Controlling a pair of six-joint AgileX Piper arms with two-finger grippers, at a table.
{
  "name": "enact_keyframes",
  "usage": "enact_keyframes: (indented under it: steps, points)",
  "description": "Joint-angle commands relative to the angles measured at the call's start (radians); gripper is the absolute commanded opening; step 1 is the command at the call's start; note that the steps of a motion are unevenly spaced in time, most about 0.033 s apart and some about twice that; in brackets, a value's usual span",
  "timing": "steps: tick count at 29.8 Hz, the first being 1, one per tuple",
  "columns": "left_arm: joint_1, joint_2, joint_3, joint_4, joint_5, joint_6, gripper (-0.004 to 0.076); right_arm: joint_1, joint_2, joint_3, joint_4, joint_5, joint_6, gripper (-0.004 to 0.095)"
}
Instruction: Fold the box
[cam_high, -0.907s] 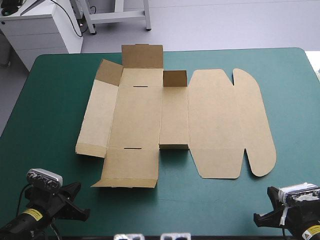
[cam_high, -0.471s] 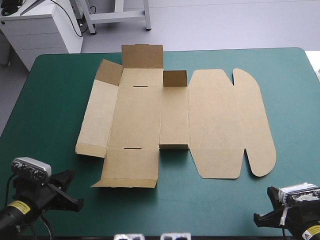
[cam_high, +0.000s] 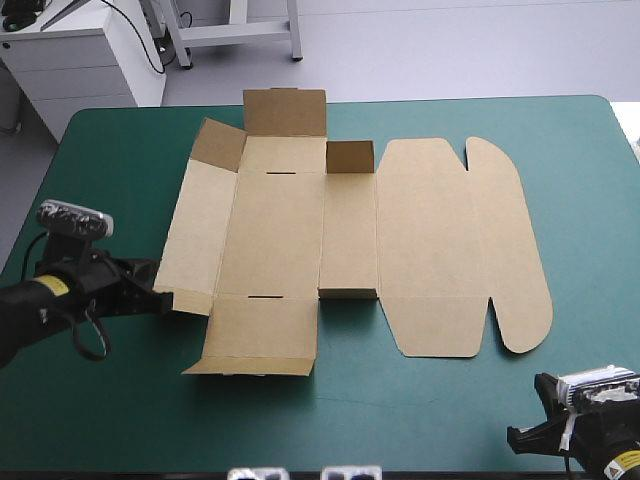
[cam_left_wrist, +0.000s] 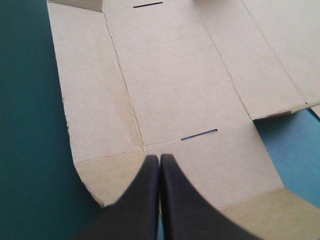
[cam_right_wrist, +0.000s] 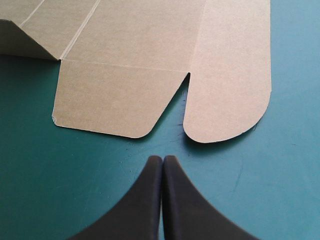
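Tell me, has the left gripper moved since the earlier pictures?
Yes. The left gripper has travelled forward from the table's near edge; its shut tips now reach the unmoved box's near-left corner.

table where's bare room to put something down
Bare cover along the near edge, between box and right hand; also a strip right of the box's rounded flap. Crowded at left: left hand at the box's corner.
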Motion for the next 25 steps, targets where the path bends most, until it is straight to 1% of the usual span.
enact_keyframes:
  steps: [1, 5, 9, 13, 15, 20, 23, 25]
  points:
    - [-0.002, 0.134, -0.092, -0.031, -0.065, -0.023, -0.0008, 0.004, 0.015, -0.020, 0.004, -0.064, -0.008, -0.0020]
    - [0.000, 0.284, -0.152, -0.031, -0.118, -0.040, -0.0008, 0.004, 0.015, -0.020, 0.004, -0.064, -0.008, -0.0020]
    - [0.015, 0.427, -0.235, -0.035, -0.114, -0.040, -0.0008, 0.004, 0.015, -0.020, 0.004, -0.064, -0.008, -0.0020]
    - [0.087, 0.538, -0.316, -0.081, -0.098, -0.025, -0.0008, 0.004, 0.015, -0.020, 0.004, -0.064, -0.008, -0.0020]
    - [0.143, 0.585, -0.347, -0.144, -0.073, -0.008, -0.0008, 0.004, 0.015, -0.020, 0.003, -0.064, -0.008, -0.0020]
    - [0.318, 0.679, -0.380, -0.387, 0.013, 0.108, -0.0008, 0.004, 0.015, -0.020, 0.003, -0.064, -0.008, -0.0020]
    - [0.403, 0.733, -0.380, -0.474, 0.077, 0.163, -0.0008, 0.004, 0.015, -0.020, 0.003, -0.064, -0.008, -0.0020]
    - [0.435, 0.771, -0.380, -0.487, 0.119, 0.198, -0.0008, 0.004, 0.015, -0.020, 0.003, -0.064, -0.008, -0.0020]
